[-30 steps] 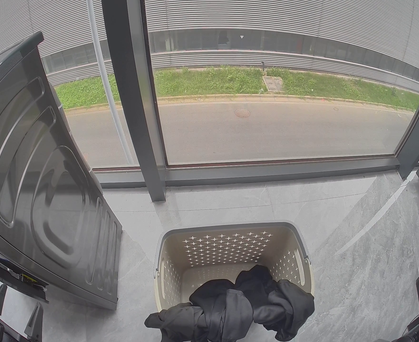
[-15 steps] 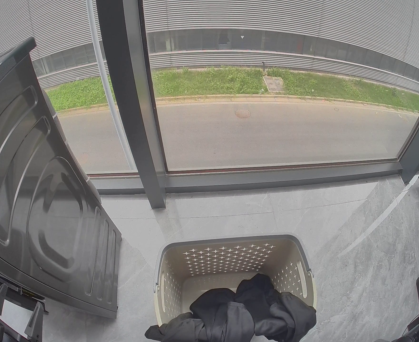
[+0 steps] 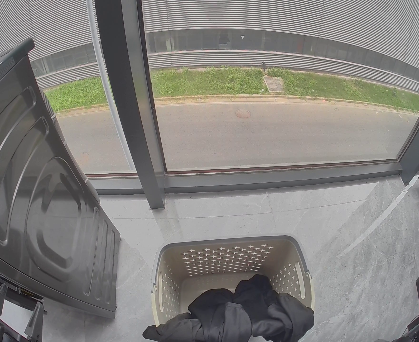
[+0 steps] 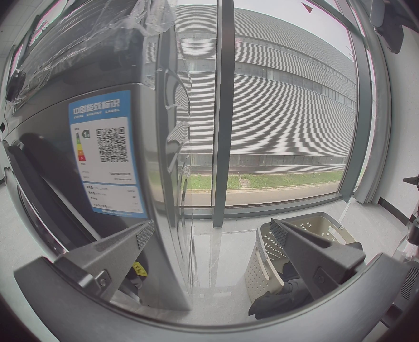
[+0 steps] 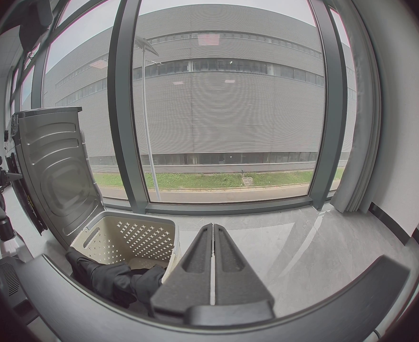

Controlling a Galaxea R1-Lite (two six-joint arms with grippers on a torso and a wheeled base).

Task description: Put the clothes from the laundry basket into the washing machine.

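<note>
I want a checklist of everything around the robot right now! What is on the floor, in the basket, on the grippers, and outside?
Surface: grey stone-patterned floor, bare around the job's things.
Job's things: beige laundry basket stands on the floor, apart from the washing machine on the robot's left. Dark clothes are piled in the basket and spill over its near rim. Whether the machine's door is open cannot be told.
Clutter: nothing seen.
Grippers: left gripper open and empty, low beside the machine. Right gripper shut and empty, to the basket's right.
Cables: nothing seen.
Surroundings: big window with a road, grass and a grey building outside.
</note>
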